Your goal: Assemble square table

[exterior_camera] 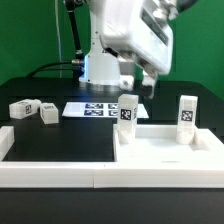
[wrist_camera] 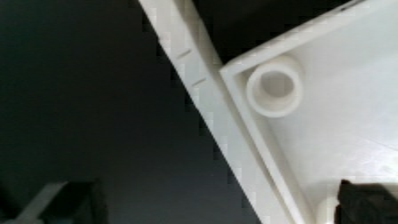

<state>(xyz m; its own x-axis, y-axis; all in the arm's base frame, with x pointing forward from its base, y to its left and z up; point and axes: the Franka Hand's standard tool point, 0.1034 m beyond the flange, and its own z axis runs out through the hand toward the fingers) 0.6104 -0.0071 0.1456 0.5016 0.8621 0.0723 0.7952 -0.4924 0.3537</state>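
Note:
The white square tabletop (exterior_camera: 165, 152) lies at the exterior view's right, rim up. Two white tagged legs stand upright on it, one at its far left corner (exterior_camera: 128, 110) and one at its far right corner (exterior_camera: 187, 115). Two more legs lie loose on the black table at the left (exterior_camera: 22, 108) (exterior_camera: 48, 114). My gripper (exterior_camera: 148, 82) hangs above and in front of the left upright leg. In the wrist view my gripper (wrist_camera: 214, 205) is open and empty, fingers (wrist_camera: 63, 200) wide apart over the tabletop's rim (wrist_camera: 205, 90), near a round hole (wrist_camera: 276, 86).
The marker board (exterior_camera: 100, 108) lies flat behind the tabletop, under the arm. Long white border rails run along the front (exterior_camera: 55, 172) and the left edge (exterior_camera: 5, 135) of the black table. The robot base (exterior_camera: 100, 65) stands at the back.

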